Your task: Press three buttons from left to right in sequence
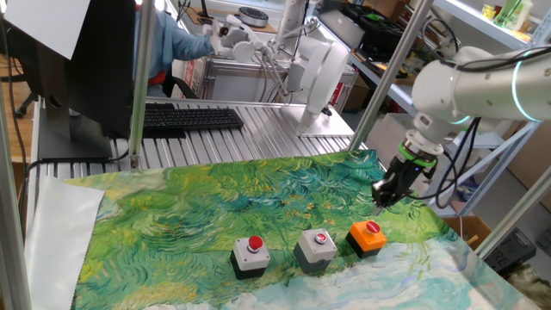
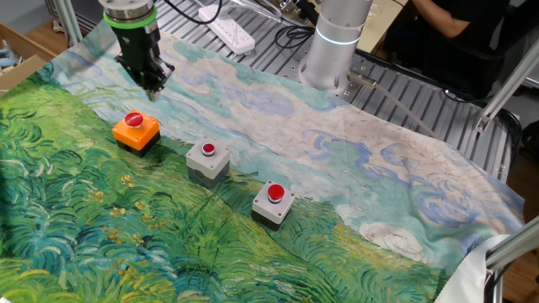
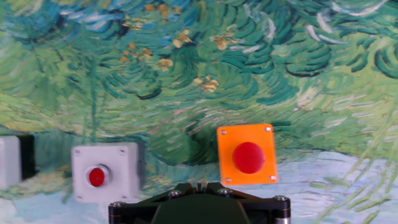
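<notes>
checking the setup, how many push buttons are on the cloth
3, in a row on the painted cloth: a grey button unit at one end, a grey button unit in the middle, and the orange button unit nearest the gripper. None look hidden.

You are looking at a robotics lab bench.
Your table (image 1: 258, 120) is slotted aluminium under a painted cloth (image 1: 215, 207), framed by metal posts (image 1: 138, 77), with a keyboard (image 1: 191, 118), power strip (image 2: 229, 34), cluttered shelves (image 1: 508, 17) and cardboard boxes (image 2: 21, 55) around it.
</notes>
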